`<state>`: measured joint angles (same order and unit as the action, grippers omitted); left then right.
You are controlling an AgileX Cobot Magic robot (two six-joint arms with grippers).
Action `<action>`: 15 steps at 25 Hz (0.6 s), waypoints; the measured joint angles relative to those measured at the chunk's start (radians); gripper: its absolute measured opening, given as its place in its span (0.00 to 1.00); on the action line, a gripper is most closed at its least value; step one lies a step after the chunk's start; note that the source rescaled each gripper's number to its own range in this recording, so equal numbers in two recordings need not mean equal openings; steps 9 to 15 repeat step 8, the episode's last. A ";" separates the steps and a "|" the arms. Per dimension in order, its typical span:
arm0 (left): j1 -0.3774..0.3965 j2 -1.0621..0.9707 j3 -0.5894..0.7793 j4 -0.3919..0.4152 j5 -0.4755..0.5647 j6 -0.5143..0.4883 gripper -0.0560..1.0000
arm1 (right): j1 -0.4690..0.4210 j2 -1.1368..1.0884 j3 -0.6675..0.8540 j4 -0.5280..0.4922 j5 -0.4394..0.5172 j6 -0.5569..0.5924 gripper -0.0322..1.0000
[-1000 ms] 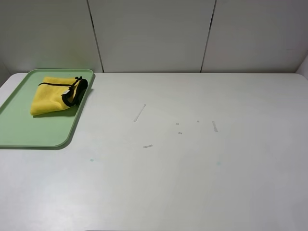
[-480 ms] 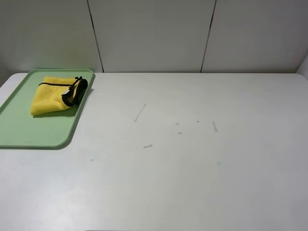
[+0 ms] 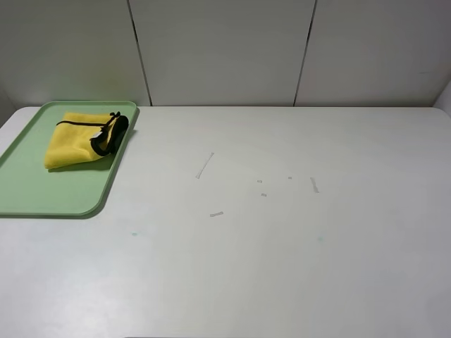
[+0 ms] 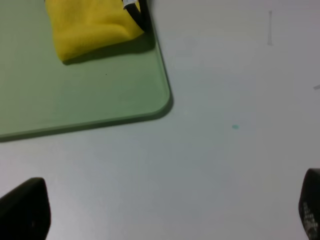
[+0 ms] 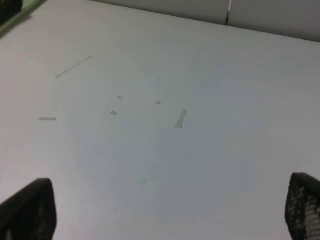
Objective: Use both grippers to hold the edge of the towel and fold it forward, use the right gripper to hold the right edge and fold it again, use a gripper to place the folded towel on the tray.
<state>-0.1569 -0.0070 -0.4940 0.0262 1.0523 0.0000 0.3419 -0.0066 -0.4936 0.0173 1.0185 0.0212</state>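
Note:
The yellow towel [image 3: 81, 138] lies folded into a small bundle on the pale green tray [image 3: 42, 190] at the table's far left, its black edge [image 3: 106, 134] bunched on the right side. The left wrist view shows the same towel [image 4: 90, 25] on the tray [image 4: 75, 95]. My left gripper [image 4: 170, 212] is open above bare table, short of the tray's near corner, with only its black fingertips [image 4: 25, 210] showing. The right gripper [image 5: 170, 212] hangs open over the table's middle, holding nothing. Neither arm shows in the exterior high view.
Several small scuffs and tape scraps [image 3: 205, 165] mark the white table [image 3: 282, 267] near its middle. Grey wall panels [image 3: 225, 49] close off the far edge. A small teal dot [image 4: 235, 127] lies on the table near the tray.

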 joint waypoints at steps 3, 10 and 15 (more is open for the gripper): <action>0.000 0.000 0.000 0.000 0.000 0.000 1.00 | 0.000 0.000 0.000 0.000 0.000 0.000 1.00; 0.000 0.000 0.000 0.000 0.000 0.000 1.00 | 0.000 0.000 0.000 0.000 0.000 0.000 1.00; 0.000 0.000 0.000 0.000 0.000 0.000 1.00 | 0.000 0.000 0.000 0.000 0.000 0.000 1.00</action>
